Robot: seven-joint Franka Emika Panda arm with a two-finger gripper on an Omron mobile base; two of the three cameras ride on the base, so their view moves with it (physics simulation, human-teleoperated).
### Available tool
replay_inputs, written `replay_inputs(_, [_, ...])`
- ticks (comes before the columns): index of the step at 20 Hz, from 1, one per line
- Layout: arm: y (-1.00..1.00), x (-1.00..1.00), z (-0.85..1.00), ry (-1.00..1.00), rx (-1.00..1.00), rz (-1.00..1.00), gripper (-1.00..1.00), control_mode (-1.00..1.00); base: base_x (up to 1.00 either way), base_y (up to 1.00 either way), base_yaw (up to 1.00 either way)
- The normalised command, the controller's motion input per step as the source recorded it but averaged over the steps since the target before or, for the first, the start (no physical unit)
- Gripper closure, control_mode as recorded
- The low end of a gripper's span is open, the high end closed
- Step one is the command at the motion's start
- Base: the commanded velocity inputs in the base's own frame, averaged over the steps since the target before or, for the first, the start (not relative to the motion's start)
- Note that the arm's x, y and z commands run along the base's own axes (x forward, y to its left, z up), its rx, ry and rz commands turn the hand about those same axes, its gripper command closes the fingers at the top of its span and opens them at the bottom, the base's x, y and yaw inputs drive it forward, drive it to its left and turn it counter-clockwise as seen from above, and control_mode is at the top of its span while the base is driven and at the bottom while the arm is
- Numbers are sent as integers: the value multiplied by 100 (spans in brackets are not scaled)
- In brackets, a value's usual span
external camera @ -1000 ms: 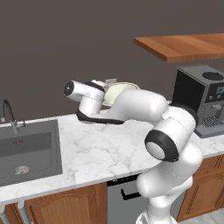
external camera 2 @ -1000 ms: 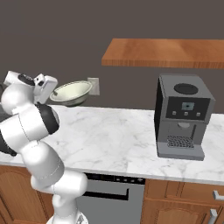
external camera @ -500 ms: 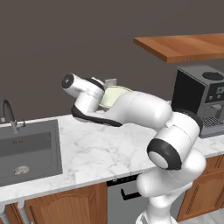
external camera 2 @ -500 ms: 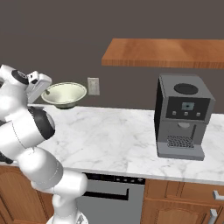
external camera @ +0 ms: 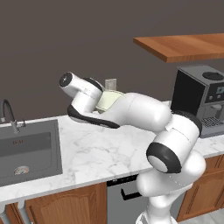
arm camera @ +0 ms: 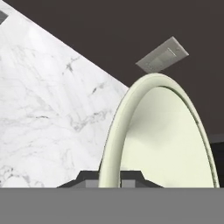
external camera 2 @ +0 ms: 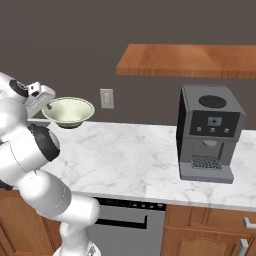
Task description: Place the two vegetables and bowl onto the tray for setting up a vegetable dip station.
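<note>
Carrying the bowl (external camera 2: 68,111) above the marble counter (external camera 2: 135,155): the gripper (arm camera: 109,177) is pinched on its rim, bowl extending forward from the fingertips. Judged next: swing it over the tray, lower level, then release.

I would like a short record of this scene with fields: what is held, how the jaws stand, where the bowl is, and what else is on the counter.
held: bowl, gripped at its rim
gripper: jaws shut on the bowl's rim
bowl position: lifted above the counter, upright, open side up
behind bowl: wall outlet
on counter: coffee machine
set in counter: sink with faucet
above counter: wooden shelf
</note>
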Motion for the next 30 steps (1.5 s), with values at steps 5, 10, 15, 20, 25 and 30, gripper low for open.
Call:
replay_inputs(5, [0, 0, 0, 0, 0, 0, 100, -100, 0, 0, 0])
replay_inputs(10, [0, 0, 0, 0, 0, 0, 100, -100, 0, 0, 0])
replay_inputs(15, [0, 0, 0, 0, 0, 0, 100, -100, 0, 0, 0])
replay_inputs(20, [0, 0, 0, 0, 0, 0, 100, -100, 0, 0, 0])
replay_inputs(25, [0, 0, 0, 0, 0, 0, 100, 100, 0, 0, 0])
replay_inputs(30, [0, 0, 0, 0, 0, 0, 100, 100, 0, 0, 0])
